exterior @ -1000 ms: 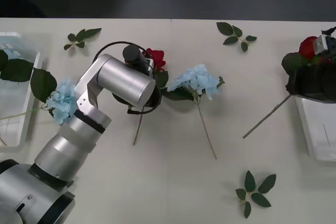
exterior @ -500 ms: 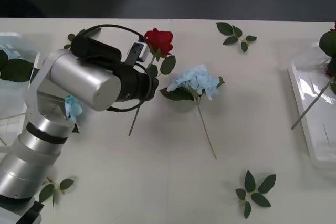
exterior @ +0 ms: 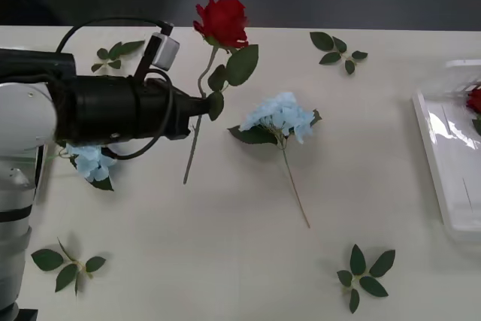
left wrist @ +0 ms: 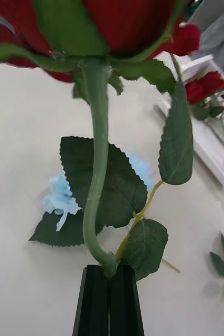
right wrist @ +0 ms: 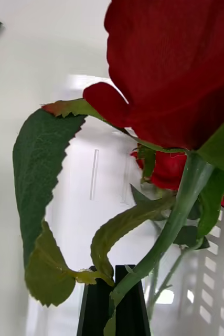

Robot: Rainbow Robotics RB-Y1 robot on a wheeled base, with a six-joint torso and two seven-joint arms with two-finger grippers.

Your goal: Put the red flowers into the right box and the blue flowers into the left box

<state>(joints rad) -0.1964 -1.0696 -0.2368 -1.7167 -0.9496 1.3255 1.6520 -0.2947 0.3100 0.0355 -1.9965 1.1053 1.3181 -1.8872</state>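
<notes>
My left gripper (exterior: 203, 107) is shut on the stem of a red flower (exterior: 222, 22), held above the table's left middle with the bloom raised; its black fingers (left wrist: 98, 299) pinch the stem (left wrist: 97, 173). My right gripper (right wrist: 115, 273) is shut on another red flower (right wrist: 180, 68), held over the right box (right wrist: 96, 173), where a further red flower (right wrist: 167, 168) lies. The right box (exterior: 443, 178) sits at the table's right edge. One blue flower (exterior: 279, 116) lies mid-table. Another blue flower (exterior: 92, 163) peeks out under my left arm. The left box is hidden.
Green leaf sprigs lie at the back right (exterior: 338, 50), front right (exterior: 364, 272), back left (exterior: 116, 52) and front left (exterior: 68, 264). Open tabletop spreads between the middle blue flower and the right box.
My left arm has lifted its red flower off the table. My right arm has carried its red flower off the right edge, over the right box.
</notes>
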